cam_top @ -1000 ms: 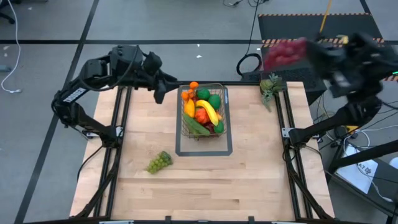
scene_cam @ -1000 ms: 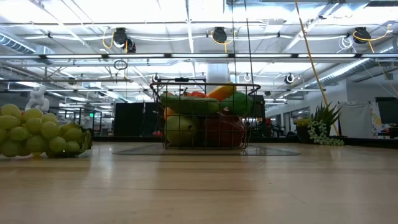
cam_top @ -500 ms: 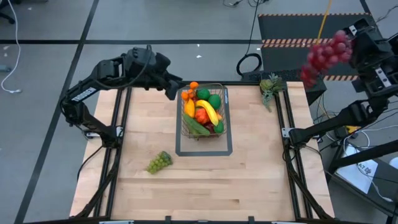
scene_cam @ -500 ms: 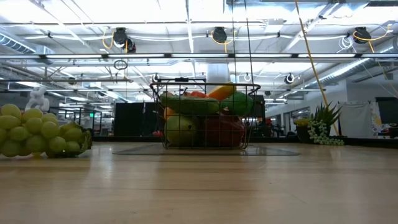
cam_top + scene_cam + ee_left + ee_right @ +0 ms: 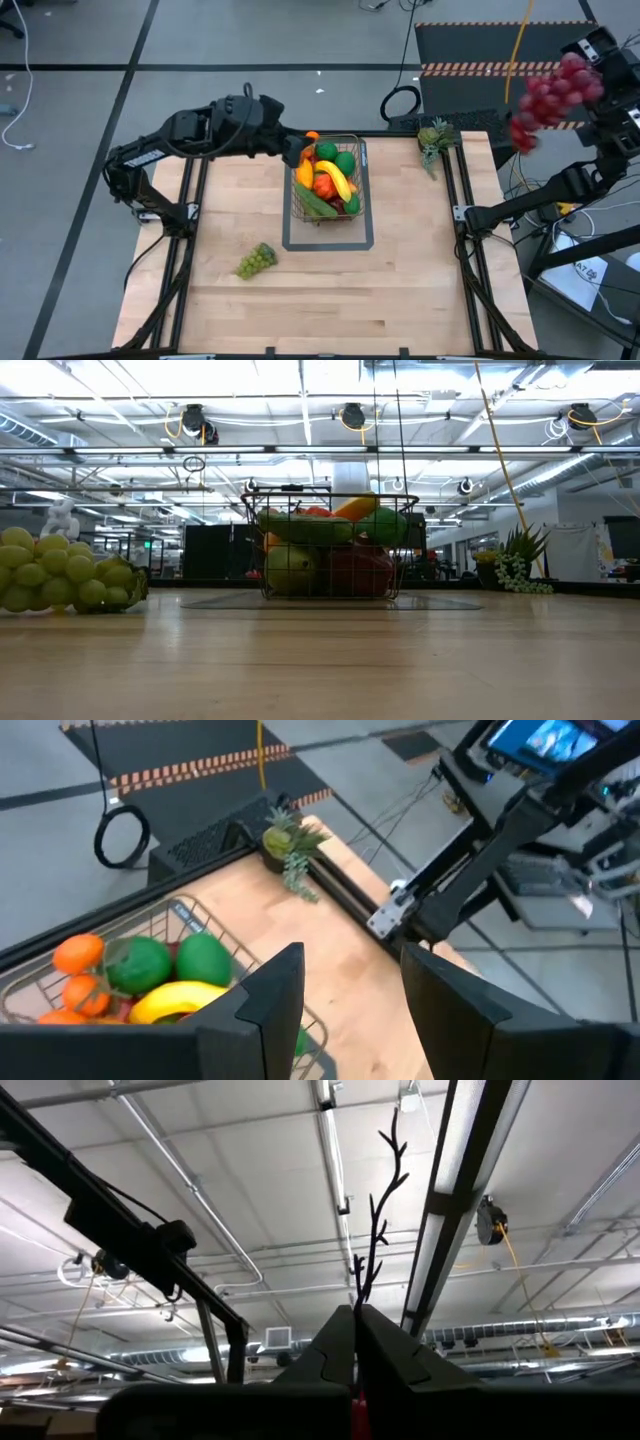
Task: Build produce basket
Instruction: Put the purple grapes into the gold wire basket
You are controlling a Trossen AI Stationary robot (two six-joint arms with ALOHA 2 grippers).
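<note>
Basket (image 5: 327, 180) sits near the table's (image 5: 420, 280) far edge, about mid-width, already heaped: oranges (image 5: 311, 138) at its far end, 2 green fruits (image 5: 336, 157), a banana (image 5: 335, 179), something red (image 5: 325, 186), a long green piece (image 5: 315, 202). Green grapes (image 5: 256, 260) lie alone toward the table's left front, well apart from the basket. Right gripper (image 5: 356, 1342) is raised high off the table's far right corner, aimed at the ceiling, fingers pressed together on a bare dark stem (image 5: 378, 1210); a bunch of red grapes (image 5: 553, 92) hangs from that grip in the overhead view. Left gripper (image 5: 345, 1005) hovers at the basket's far left corner, fingers partly spread, holding nothing. A small potted plant (image 5: 433, 135) stands at the table's far right corner. Step in hand, by my reading: bring the red grapes over and set them in. To do it well: carry the bunch high enough to clear the wire rim, come over the basket's near end where the pile looks lower, lower until the bunch rests, then release. Left arm crowds the far corner; keep the 2 apart. A thin stem grip and a swinging bunch argue for a slow swing.
</note>
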